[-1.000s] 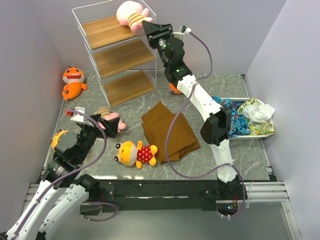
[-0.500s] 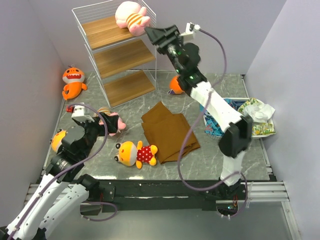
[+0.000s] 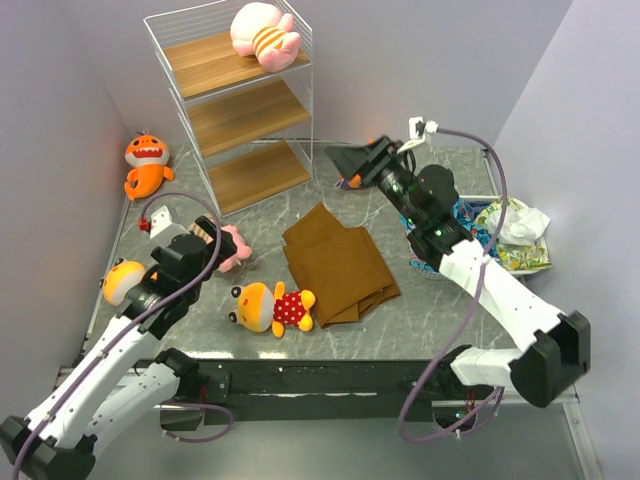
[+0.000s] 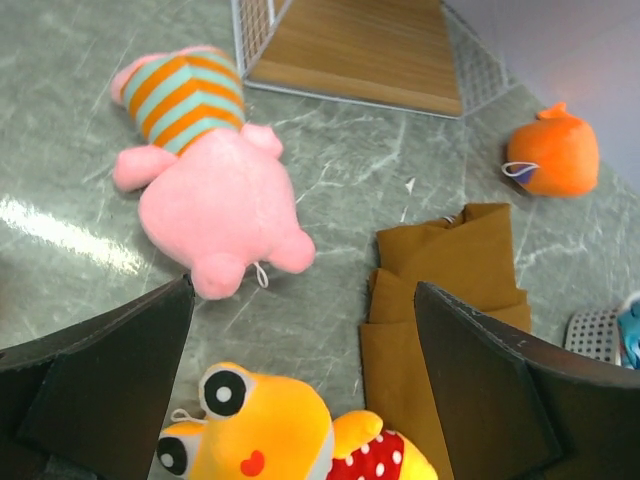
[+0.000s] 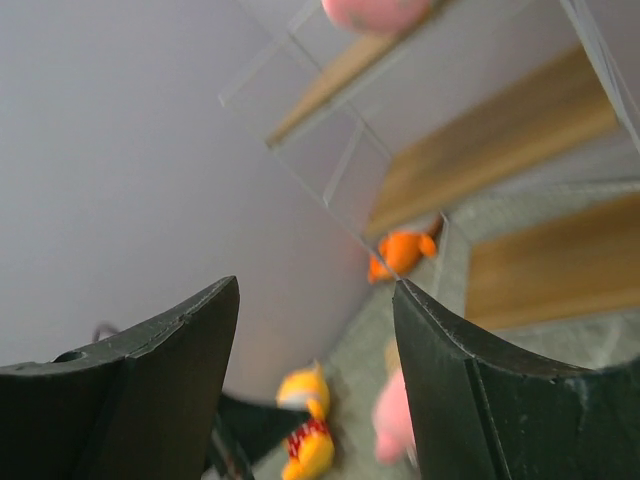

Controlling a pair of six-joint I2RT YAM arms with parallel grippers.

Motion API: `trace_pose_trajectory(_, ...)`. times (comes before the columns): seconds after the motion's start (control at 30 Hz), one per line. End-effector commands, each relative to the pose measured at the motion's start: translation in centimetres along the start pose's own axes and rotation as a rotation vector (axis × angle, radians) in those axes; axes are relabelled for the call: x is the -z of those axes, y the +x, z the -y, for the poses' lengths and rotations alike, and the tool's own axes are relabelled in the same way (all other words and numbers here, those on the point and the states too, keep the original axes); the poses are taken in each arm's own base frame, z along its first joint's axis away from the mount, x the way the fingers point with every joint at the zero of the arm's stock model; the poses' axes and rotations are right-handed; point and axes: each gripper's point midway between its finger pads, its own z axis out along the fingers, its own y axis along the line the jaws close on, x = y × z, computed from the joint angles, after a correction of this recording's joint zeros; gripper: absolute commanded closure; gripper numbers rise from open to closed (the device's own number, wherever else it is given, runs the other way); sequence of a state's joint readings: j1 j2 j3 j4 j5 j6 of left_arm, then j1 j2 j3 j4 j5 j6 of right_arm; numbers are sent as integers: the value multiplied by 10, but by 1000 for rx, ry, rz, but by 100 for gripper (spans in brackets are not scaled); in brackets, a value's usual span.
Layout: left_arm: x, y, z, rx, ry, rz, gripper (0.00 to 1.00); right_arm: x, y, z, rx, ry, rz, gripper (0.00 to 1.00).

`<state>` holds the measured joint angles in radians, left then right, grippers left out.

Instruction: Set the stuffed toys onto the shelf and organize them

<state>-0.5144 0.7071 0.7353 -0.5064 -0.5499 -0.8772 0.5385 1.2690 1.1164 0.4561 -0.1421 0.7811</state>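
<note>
The table (image 3: 420, 310) is viewed from high above its near edge, angled down toward the far wall. The left wrist view is aimed closely down at the pink striped toy (image 4: 210, 190) and brown cloth (image 4: 440, 290). The right wrist view is turned left toward the shelf (image 5: 500, 150). All three are also seen in the overhead view.

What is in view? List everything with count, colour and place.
white wire-frame shelf with three wooden boards: one, back left.
pink plush toys with striped bodies: two; one on its top board, one lying front left.
yellow plush toys: two; one in red polka dots front centre, one partly hidden at the left edge.
orange plush sharks: two; one by the left wall, one right of the shelf.
folded brown cloth: one, centre.
colourful patterned fabric pile: one, right edge.
left claw: black, open, between pink and yellow toys.
right claw: black, open, raised right of the shelf.
</note>
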Motion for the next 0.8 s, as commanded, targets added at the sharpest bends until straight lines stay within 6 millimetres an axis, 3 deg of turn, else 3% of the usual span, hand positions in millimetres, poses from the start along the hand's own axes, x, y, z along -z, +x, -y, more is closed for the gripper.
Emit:
trace_pose_trajectory(0.0,-21,17,-10,73,-108,-32,1,32,17,3,88,17,-101,30)
trace_pose_trajectory(0.1,-37,32,-15,83,-156,-100,1,42,32,11,97,42,-168,31)
trace_pose_trajectory(0.23,-71,42,-37,122,-250,-170,1,52,57,21,57,36,-240,33)
trace_pose_trajectory(0.43,-103,62,-57,131,-287,-236,9,54,80,30,44,46,-310,35)
trace_pose_trajectory(0.57,-107,76,-60,109,-280,-281,50,54,87,36,51,62,-333,35)
trace_pose_trajectory(0.63,-106,76,-61,103,-265,-275,62,53,91,41,40,81,-345,35)
trace_pose_trajectory(0.67,-105,75,-60,86,-251,-276,95,52,94,44,20,96,-352,35)
trace_pose_trajectory(0.77,-98,70,-56,86,-225,-276,99,51,106,50,-50,141,-371,35)
